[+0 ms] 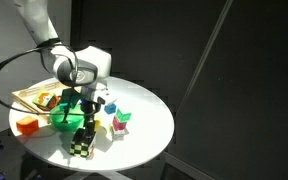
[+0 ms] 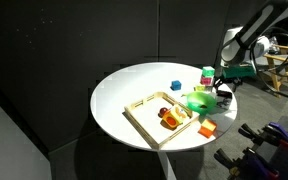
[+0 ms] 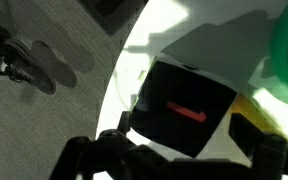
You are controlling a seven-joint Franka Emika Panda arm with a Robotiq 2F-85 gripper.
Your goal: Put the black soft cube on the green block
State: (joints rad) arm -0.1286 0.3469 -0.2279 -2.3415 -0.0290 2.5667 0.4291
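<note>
Right now we see the black soft cube (image 1: 81,142) sitting on the round white tabletop (image 1: 149,110), close to its near rim in an exterior view. Its faces are chequered in black and pale yellow-green squares, and it is the largest of the small blocks on show. From the wrist view the cube (image 3: 184,110) presents a mostly dark top face with 1 short red mark near its middle. A sliver of pale yellow shows on its right side, and the grey floor lies beyond the tabletop's edge on the left. The end effector (image 1: 86,120) hangs directly above the cube. In the wrist view its 2 fingers (image 3: 89,152) are spread apart, with a gap on either side of the cube, so nothing is pinched. The green block (image 1: 120,125) lies apart from the cube, toward the middle of the tabletop, with a pink block (image 1: 125,117) touching it. A green bowl (image 1: 62,116) stands just beside the arm, between the cube and a wooden tray (image 1: 34,97), and an orange block (image 1: 26,125) rests near the rim. In an exterior view a small blue cube (image 2: 176,86) sits alone on the tabletop.
</note>
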